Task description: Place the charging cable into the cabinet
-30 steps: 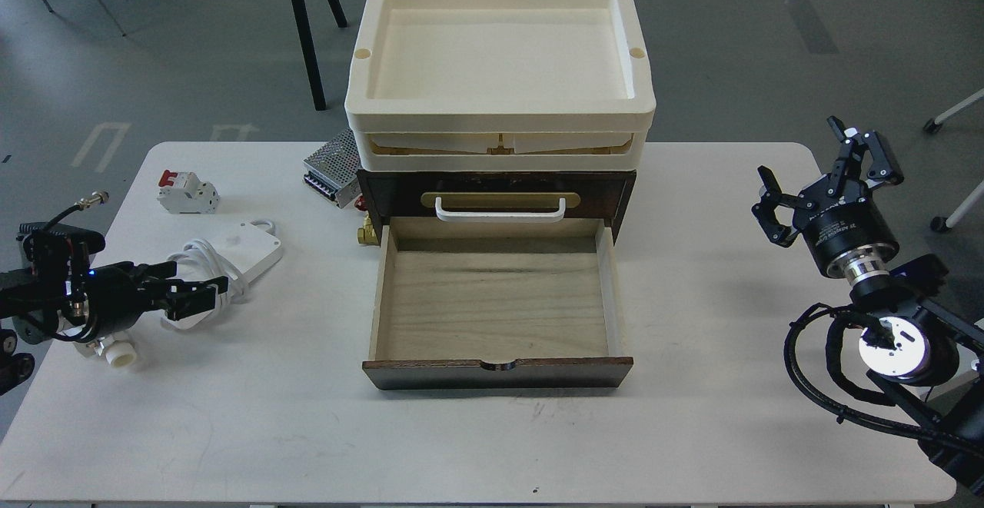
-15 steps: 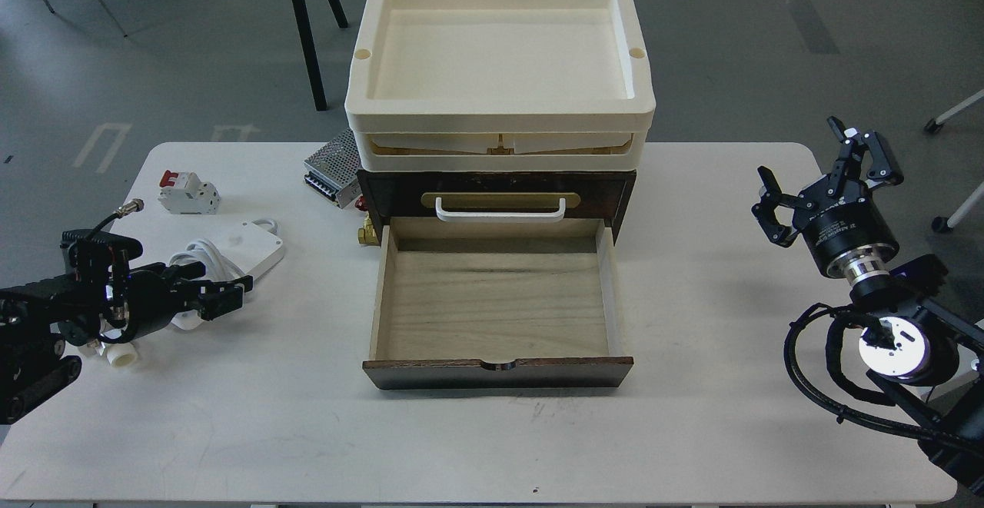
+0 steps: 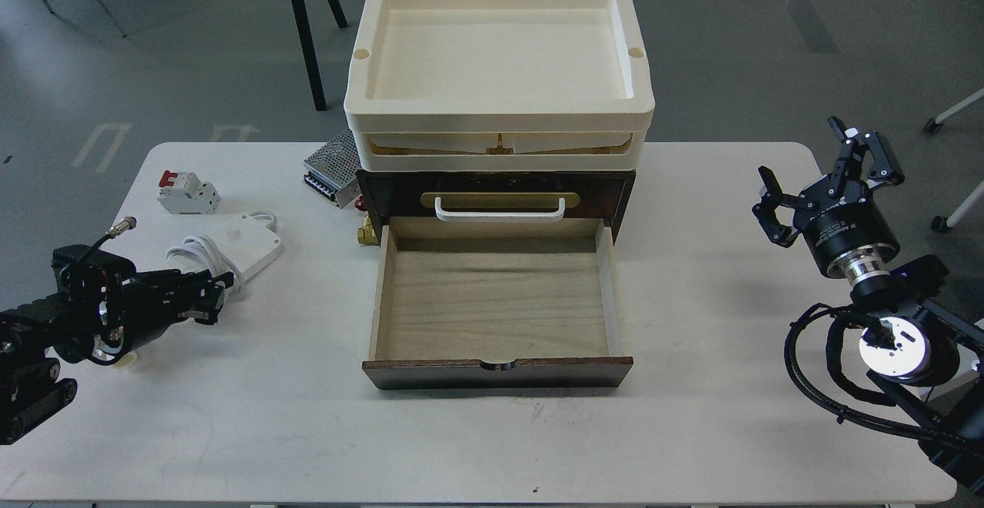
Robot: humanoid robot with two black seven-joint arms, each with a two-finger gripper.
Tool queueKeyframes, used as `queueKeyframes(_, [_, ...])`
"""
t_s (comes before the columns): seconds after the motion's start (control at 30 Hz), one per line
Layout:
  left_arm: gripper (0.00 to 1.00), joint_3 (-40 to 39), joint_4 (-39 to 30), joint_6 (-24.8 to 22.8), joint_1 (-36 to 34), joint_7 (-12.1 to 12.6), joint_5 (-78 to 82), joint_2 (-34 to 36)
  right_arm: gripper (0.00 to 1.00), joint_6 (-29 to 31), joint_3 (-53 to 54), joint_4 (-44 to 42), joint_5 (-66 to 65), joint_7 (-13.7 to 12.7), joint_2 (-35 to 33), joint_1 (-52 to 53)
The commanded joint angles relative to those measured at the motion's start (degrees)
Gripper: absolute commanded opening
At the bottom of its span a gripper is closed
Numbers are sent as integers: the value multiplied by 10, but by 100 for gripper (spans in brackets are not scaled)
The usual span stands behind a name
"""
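Count of items before me: one charging cable (image 3: 234, 245), just beyond my left fingers. One cabinet (image 3: 496, 262), with one drawer (image 3: 496, 304) pulled open and one white handle (image 3: 500, 209), between my two sets of fingers. Two cream trays (image 3: 500, 78), stacked on it. One circuit breaker (image 3: 187, 190) and one perforated metal box (image 3: 332, 166), farther off past my left fingers.

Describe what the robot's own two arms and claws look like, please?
Both are black. The left gripper ends a dark boxy arm with a thin cable tipped by a metal plug. The right gripper has two jointed black fingers on a round black drum with small white lettering, a silver ring below it, and looping black cables.
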Motion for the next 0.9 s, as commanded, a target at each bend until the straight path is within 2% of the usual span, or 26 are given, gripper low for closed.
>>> queueKeyframes(0.0, [0, -1, -1, 0, -1, 0, -1, 0, 100, 0, 0, 0, 0, 0, 0, 1])
queueKeyframes(0.2, [0, -4, -5, 1, -6, 0, -8, 15, 99, 0, 0, 0, 0, 0, 0, 0])
queueKeyframes(0.37, [0, -15, -7, 0, -16, 0, -10, 59, 99, 0, 0, 0, 0, 0, 0, 0])
queueKeyframes(0.63, [0, -100, -8, -11, -20, 0, -81, 156, 99, 0, 0, 0, 0, 0, 0, 0])
queueKeyframes(0.87, [0, -177, -20, -60, -20, 0, -131, 204, 99, 0, 0, 0, 0, 0, 1, 0])
